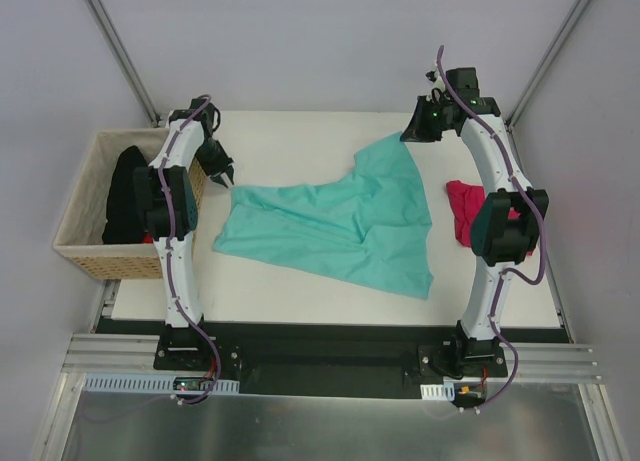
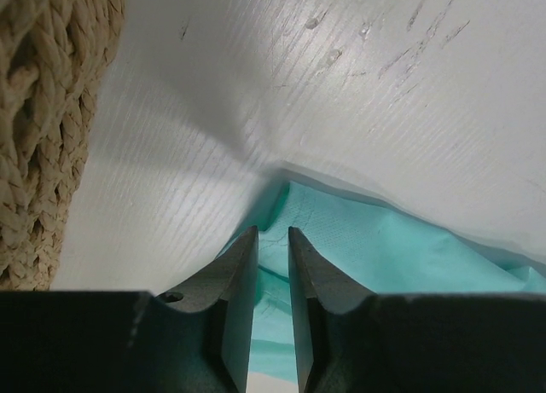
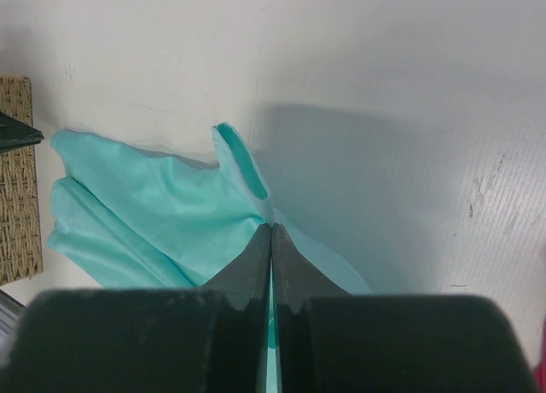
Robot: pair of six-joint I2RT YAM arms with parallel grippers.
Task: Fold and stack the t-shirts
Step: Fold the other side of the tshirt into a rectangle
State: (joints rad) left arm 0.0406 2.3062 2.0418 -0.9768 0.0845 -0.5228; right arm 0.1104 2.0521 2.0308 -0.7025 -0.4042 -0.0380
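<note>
A teal-green t-shirt (image 1: pixel 330 221) lies spread and wrinkled across the middle of the table. My right gripper (image 1: pixel 415 133) is at its far corner, which rises toward it. In the right wrist view that gripper (image 3: pixel 270 227) is shut on a thin fold of the teal cloth (image 3: pixel 145 214). My left gripper (image 1: pixel 222 174) hangs over the shirt's left corner; its jaws (image 2: pixel 273 231) stand a narrow gap apart, with teal cloth (image 2: pixel 384 248) lying below them, not pinched. A magenta-pink t-shirt (image 1: pixel 465 209) lies bunched at the right, partly behind the right arm. A black t-shirt (image 1: pixel 125 196) sits in the basket.
The tan woven basket (image 1: pixel 85 251) stands on the table's left end, close beside the left arm; its wall (image 2: pixel 43 112) fills the left side of the left wrist view. White walls and metal frame posts (image 1: pixel 115 41) enclose the back.
</note>
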